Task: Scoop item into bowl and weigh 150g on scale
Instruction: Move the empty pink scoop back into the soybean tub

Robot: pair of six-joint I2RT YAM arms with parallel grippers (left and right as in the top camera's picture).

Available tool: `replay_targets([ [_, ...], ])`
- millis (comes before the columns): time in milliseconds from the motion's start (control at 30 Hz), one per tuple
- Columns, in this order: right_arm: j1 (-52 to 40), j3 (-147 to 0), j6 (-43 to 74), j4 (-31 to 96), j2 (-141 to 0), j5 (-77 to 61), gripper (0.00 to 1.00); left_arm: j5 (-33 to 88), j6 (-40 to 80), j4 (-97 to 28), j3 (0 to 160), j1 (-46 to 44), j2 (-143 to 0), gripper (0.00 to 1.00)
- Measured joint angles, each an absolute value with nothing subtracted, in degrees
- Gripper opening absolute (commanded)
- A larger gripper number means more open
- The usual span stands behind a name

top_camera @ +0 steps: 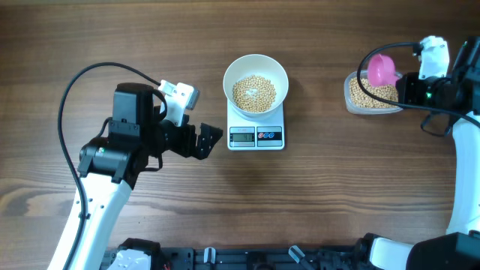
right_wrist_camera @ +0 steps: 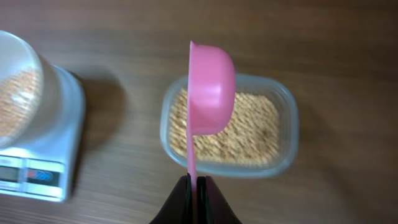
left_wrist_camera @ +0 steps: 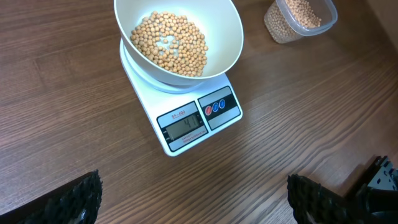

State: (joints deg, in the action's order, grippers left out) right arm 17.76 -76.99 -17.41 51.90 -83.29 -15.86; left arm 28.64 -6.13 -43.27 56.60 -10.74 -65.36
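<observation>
Progress: part done | beans [top_camera: 255,93] lying in bowl [left_wrist_camera: 221,28] on scale [top_camera: 256,136], ahead of wide-open left jaws | right jaws clamp pink scoop [right_wrist_camera: 210,87] handle, cup over tub [right_wrist_camera: 283,106] just ahead | reading illegible, more scoops likely

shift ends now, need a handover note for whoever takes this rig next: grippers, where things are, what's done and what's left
The left gripper is open and empty, hovering left of the scale.
The right gripper is shut on the pink scoop handle, above the clear tub of spare beans; no beans seen in the scoop.
The bowl sits on the scale.
Done: a layer of beans is in the bowl.
Left: the display is not readable here, so check it, then scoop more until it shows 150 g.
</observation>
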Motion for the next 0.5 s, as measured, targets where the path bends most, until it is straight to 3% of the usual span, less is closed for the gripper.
replay_targets([
  [500, 17.3, -76.9, -18.4, 51.9, -85.8, -5.9, 0.04, 28.6, -6.1, -43.3, 56.6, -10.7, -65.4, 1.0],
])
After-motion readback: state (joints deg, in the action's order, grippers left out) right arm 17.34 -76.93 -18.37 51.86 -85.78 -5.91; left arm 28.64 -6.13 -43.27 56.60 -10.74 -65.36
